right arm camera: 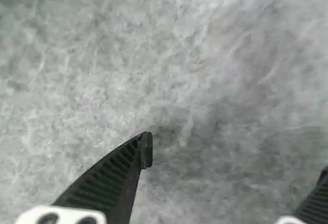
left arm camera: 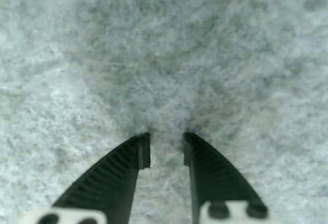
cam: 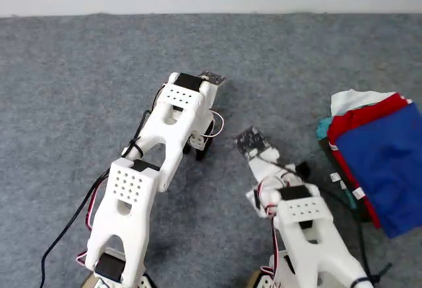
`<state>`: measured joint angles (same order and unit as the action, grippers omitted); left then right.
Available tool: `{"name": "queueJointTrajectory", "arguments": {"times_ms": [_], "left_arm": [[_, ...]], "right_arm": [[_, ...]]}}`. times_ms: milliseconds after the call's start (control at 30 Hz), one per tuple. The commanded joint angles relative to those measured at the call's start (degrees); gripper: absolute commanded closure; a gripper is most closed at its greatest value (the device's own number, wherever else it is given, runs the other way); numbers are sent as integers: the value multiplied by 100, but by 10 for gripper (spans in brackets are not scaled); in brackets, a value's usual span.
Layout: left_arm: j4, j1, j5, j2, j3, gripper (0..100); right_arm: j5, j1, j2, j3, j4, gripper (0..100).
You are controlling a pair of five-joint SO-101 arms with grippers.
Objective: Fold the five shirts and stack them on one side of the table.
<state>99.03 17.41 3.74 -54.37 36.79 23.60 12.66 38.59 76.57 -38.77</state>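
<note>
A stack of folded shirts lies at the table's right edge in the high view. A blue shirt is on top, with red, white, teal and dark layers showing under it. My left gripper points down at bare grey carpet near the table's middle, its black fingers a narrow gap apart with nothing between them. My right gripper hangs wide open over bare carpet, to the left of the stack. The left arm and the right arm stand side by side.
Grey carpet covers the whole table, with a pale wall along the far edge. Black cables trail from the arm bases at the front, and one runs near the stack's front corner.
</note>
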Motion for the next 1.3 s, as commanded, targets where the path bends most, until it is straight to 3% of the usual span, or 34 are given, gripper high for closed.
{"name": "queueJointTrajectory", "arguments": {"times_ms": [0, 1267], "left_arm": [[44, -141, 35, -281, -31, 900], [44, -141, 35, -281, -31, 900]], "right_arm": [[70, 22, 180, 299, 585, 530], [70, 22, 497, 484, 629, 530]]}}
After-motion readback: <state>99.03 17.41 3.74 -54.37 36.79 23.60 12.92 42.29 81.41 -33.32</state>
